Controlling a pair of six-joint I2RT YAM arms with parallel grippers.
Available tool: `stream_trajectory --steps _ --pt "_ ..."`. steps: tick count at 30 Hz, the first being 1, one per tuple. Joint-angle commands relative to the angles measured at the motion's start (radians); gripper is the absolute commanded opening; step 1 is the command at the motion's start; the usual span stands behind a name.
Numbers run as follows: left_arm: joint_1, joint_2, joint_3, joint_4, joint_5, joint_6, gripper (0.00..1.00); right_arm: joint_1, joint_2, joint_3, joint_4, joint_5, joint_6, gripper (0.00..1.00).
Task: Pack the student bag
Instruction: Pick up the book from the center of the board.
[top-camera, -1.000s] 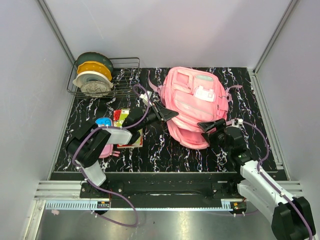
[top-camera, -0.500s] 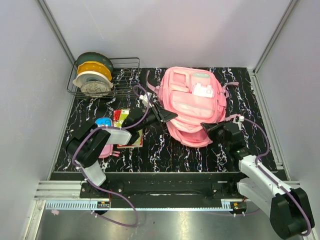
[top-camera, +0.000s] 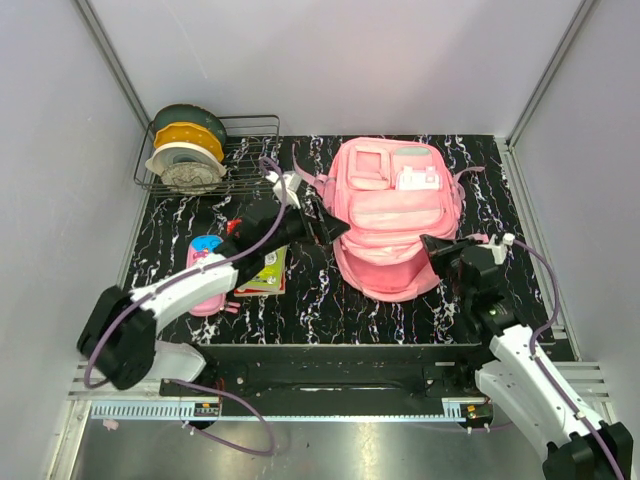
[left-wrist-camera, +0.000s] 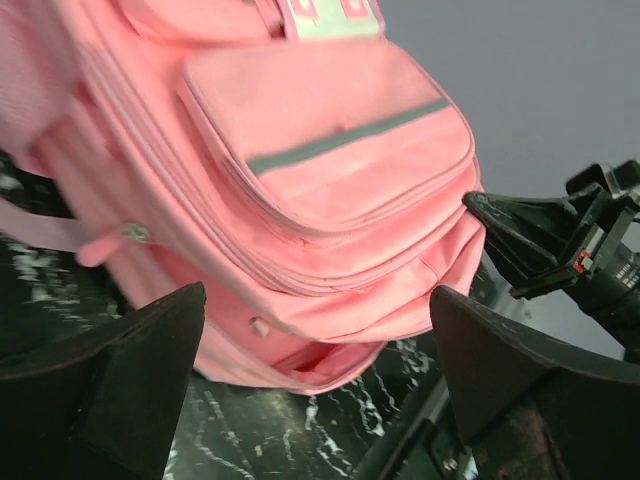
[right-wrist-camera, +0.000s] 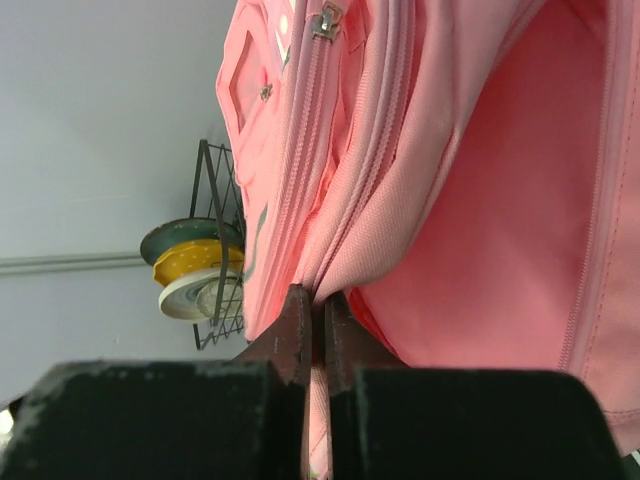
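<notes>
The student bag (top-camera: 395, 205), a big pink backpack, lies front-up on the dark marbled table. Its near-end opening (left-wrist-camera: 315, 358) gapes slightly. My left gripper (top-camera: 325, 222) hovers by the bag's left side. In the left wrist view this gripper (left-wrist-camera: 318, 310) is open wide, its fingers (left-wrist-camera: 110, 385) apart with nothing between them. My right gripper (top-camera: 438, 252) is at the bag's near right corner. In the right wrist view it (right-wrist-camera: 320, 305) is shut on a pinched fold of the bag's pink fabric (right-wrist-camera: 480, 200) beside a zip seam.
A wire rack (top-camera: 245, 150) with stacked plates (top-camera: 186, 150) stands at the back left. A pink-and-blue pencil case (top-camera: 205, 272) and a colourful book (top-camera: 263, 270) lie left of the bag, partly under the left arm. Walls close in both sides.
My left gripper has opened and come off the bag, its arm now stretched out lower. My right gripper has shut on the bag's edge and drawn right; the bag has turned squarer.
</notes>
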Motion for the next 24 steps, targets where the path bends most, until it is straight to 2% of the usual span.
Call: stream_trajectory --steps 1,5,8,13,17,24 --pt "0.008 -0.159 0.03 -0.253 -0.266 0.198 0.99 0.003 0.011 0.082 0.053 0.127 0.004 0.0" --pt "0.009 -0.24 0.018 -0.457 -0.482 0.259 0.99 0.005 0.063 0.086 0.121 0.067 -0.001 0.0" --pt "0.026 -0.288 -0.026 -0.565 -0.547 0.271 0.99 0.003 0.078 0.078 0.129 0.052 -0.004 0.0" --pt "0.141 -0.332 -0.085 -0.594 -0.518 0.279 0.99 0.003 0.071 0.055 0.139 0.03 -0.001 0.0" --pt "0.289 -0.313 -0.1 -0.587 -0.417 0.297 0.99 0.003 0.072 0.052 0.132 0.004 -0.024 0.0" --pt "0.366 -0.213 -0.117 -0.542 -0.36 0.316 0.99 0.003 0.069 0.027 0.112 -0.026 -0.051 0.0"
